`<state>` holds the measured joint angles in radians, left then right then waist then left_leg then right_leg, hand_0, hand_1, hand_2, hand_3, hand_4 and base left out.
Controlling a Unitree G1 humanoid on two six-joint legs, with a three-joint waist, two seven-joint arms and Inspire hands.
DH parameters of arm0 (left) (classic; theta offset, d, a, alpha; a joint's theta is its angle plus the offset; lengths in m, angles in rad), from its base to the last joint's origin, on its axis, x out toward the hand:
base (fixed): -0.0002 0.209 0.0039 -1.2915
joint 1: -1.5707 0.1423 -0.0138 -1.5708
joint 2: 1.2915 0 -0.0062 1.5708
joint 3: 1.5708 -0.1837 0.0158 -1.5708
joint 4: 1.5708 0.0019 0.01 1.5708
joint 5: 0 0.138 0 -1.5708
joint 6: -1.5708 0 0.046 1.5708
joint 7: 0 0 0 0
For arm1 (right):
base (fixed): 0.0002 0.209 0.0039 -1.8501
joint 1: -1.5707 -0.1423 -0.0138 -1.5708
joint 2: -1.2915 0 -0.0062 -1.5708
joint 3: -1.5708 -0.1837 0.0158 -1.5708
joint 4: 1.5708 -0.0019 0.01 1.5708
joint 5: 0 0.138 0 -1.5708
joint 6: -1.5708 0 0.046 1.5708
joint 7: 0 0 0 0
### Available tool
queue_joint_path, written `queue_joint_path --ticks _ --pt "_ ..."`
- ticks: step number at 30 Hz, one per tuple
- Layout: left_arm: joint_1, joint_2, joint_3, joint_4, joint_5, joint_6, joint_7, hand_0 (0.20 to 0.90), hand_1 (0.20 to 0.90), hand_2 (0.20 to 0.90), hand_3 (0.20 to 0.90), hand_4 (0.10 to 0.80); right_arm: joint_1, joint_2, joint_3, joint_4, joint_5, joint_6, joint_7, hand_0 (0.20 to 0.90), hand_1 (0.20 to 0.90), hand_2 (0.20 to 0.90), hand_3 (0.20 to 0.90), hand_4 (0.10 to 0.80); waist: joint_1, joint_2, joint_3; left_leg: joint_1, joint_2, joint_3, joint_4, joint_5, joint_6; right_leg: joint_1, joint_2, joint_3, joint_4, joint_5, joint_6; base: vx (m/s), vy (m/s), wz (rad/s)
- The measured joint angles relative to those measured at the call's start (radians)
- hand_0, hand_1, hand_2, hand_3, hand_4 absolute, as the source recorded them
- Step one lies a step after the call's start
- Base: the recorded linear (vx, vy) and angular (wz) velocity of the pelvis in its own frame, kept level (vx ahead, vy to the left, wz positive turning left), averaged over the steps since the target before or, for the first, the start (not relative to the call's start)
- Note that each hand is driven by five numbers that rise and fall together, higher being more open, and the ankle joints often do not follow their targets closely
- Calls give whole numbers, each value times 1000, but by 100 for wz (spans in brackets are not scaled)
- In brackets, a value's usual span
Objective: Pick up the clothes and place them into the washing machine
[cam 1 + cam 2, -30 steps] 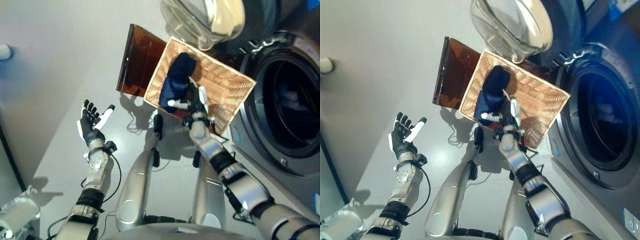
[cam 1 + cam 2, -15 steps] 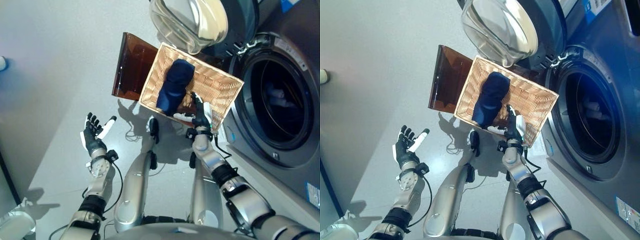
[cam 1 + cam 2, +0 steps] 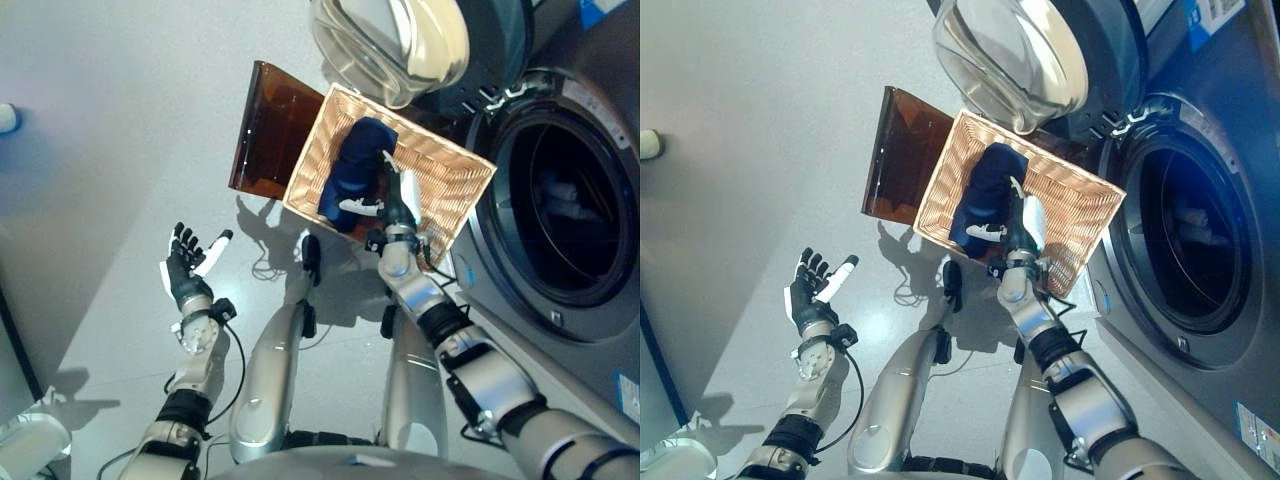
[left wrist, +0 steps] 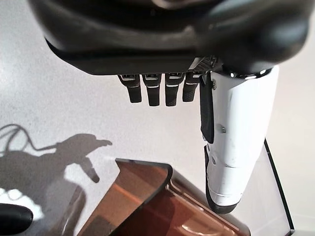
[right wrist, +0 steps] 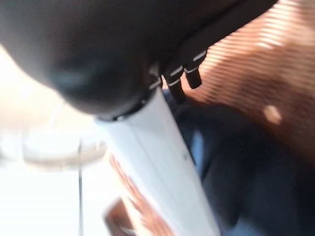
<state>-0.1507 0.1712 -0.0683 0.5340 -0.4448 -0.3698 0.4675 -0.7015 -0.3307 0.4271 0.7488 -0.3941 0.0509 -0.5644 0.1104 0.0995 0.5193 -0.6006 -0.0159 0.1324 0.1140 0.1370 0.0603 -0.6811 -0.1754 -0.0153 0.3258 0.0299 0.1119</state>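
Note:
A dark blue garment (image 3: 352, 172) lies in the wicker basket (image 3: 452, 185), which rests on a dark brown box (image 3: 268, 130) beside the washing machine (image 3: 560, 215). The machine's door (image 3: 390, 40) stands open and some laundry shows inside the drum (image 3: 565, 200). My right hand (image 3: 392, 200) reaches over the basket's near rim, fingers straight, right at the garment's near side; the garment also shows in the right wrist view (image 5: 236, 172). My left hand (image 3: 185, 265) is open, palm inward, out over the grey floor, holding nothing.
The grey floor (image 3: 110, 120) stretches to the left of the box. The open round door hangs over the basket's far end. A pale object (image 3: 8, 117) sits at the far left edge.
My right hand has moved only a little, beside the blue garment. The camera has shifted a little. The left hand has stayed put.

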Motion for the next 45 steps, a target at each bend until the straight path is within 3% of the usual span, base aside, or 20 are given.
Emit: queue_joint_path --ticks 5,9,15,19,22,37,45 --pt "3 13 34 -1 3 -1 -41 900 900 900 900 800 3 -159 -3 -8 -255 65 15 900 900 900 900 800 15 0 0 1 0 -12 0 0 0 9 0 -13 -4 0 0 5 -11 5" --pt "13 19 47 -5 5 -1 -68 900 900 900 900 800 4 -238 -1 -19 -380 83 19 900 900 900 900 800 13 -1 0 1 1 -15 -1 0 0 10 0 -18 -4 3 5 0 0 1" --pt "13 22 47 -2 6 -2 -107 900 900 900 900 800 -24 -365 124 -28 -604 76 49 900 900 900 900 800 13 -1 0 1 1 -17 0 0 1 11 0 -20 -4 3 5 0 0 0" --pt "13 22 47 4 6 -3 -120 900 900 900 900 800 -62 -379 169 -25 -667 75 91 900 900 900 900 800 12 -1 1 1 1 -17 0 1 2 11 0 -20 -4 3 5 0 0 0" --pt "14 22 47 8 2 -4 -129 900 900 900 900 800 -118 -413 289 -37 -723 43 145 900 900 900 900 800 13 -2 0 1 2 -19 0 1 2 11 0 -20 -4 3 5 0 0 0" --pt "17 23 43 11 -5 -5 -143 900 900 900 900 800 -252 -347 486 17 -785 -18 222 900 900 900 900 800 17 -6 -1 1 1 -31 5 3 3 19 -1 -28 0 4 5 0 -1 1" --pt "18 24 43 17 -5 -5 -142 900 900 900 900 800 -256 -282 497 37 -784 -31 239 900 900 900 900 800 21 -7 -1 0 1 -48 6 6 -1 27 -3 -39 -1 2 3 2 -7 3"
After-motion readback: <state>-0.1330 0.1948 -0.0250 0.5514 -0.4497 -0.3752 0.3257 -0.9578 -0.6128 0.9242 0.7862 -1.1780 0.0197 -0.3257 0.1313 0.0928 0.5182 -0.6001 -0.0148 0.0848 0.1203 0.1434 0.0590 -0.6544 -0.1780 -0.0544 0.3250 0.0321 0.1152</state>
